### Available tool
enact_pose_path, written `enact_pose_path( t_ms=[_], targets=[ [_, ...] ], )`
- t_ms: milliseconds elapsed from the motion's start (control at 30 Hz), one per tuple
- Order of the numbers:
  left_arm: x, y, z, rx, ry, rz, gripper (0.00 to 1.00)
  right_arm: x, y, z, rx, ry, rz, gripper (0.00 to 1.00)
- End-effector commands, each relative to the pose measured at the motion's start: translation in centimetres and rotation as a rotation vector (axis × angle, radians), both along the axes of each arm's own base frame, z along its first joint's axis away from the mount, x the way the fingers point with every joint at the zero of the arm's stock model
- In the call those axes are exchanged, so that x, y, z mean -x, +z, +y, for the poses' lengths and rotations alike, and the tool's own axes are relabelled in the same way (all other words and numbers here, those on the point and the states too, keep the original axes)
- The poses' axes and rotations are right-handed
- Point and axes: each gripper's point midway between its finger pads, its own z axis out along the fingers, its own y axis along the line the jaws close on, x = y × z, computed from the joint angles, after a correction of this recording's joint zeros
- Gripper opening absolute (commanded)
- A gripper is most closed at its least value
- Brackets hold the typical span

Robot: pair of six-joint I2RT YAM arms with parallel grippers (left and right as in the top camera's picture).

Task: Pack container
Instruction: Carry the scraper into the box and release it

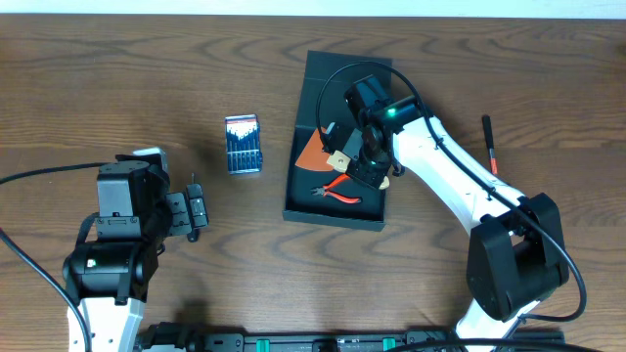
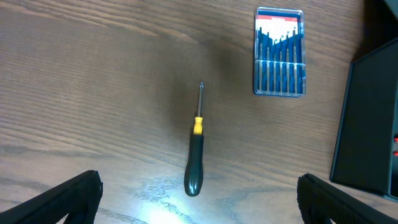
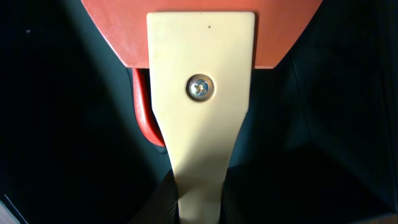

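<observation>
The dark container (image 1: 342, 73) lies open in the middle of the table, its flap lid at the far end. It also shows at the right edge of the left wrist view (image 2: 367, 124). My right gripper (image 1: 366, 173) is over the container and shut on the cream handle of a scraper (image 1: 318, 154) with an orange blade. In the right wrist view the fingers (image 3: 199, 202) pinch the scraper (image 3: 200, 62) over the dark container floor (image 3: 62, 124). Red pliers (image 1: 340, 192) lie inside. My left gripper (image 1: 196, 210) is open, its fingers (image 2: 202, 205) high above a black-handled screwdriver (image 2: 194, 158) on the table.
A small blue-and-white bit case (image 1: 243, 144) lies on the table left of the container, also in the left wrist view (image 2: 280, 51). A thin black tool with a red band (image 1: 489, 145) lies to the right of the container, beside my right arm.
</observation>
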Motion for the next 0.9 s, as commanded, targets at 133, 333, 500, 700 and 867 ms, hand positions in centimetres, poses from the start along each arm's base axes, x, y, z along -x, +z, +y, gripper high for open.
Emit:
enact_pose_path(
  t_ms=[133,333,500,700,867],
  targets=[
    [-0.3,1.0,-0.1,0.003,0.001,-0.027,0.99,0.5,-0.7,-0.1,0.0,0.006,0.024,0.84],
    [-0.3,0.9,-0.1,0.002,0.001,-0.024,0.98,0.4,-0.7,-0.1,-0.002,0.004,0.02,0.89],
    [-0.3,0.9,-0.1,0.002,0.001,-0.024,0.98,-0.5,-0.3,-0.3,0.014,-0.01,-0.026,0.86],
    [-0.3,0.9,-0.1,0.002,0.001,-0.025,0.99,-4.1,3.9,-1.2,-0.037,-0.277,-0.163,0.88],
    [-0.3,0.9,-0.1,0.002,0.001,-0.025,0.99,-8.3,12.3,-6.1,-0.179,-0.705,-0.331,0.99]
  ],
)
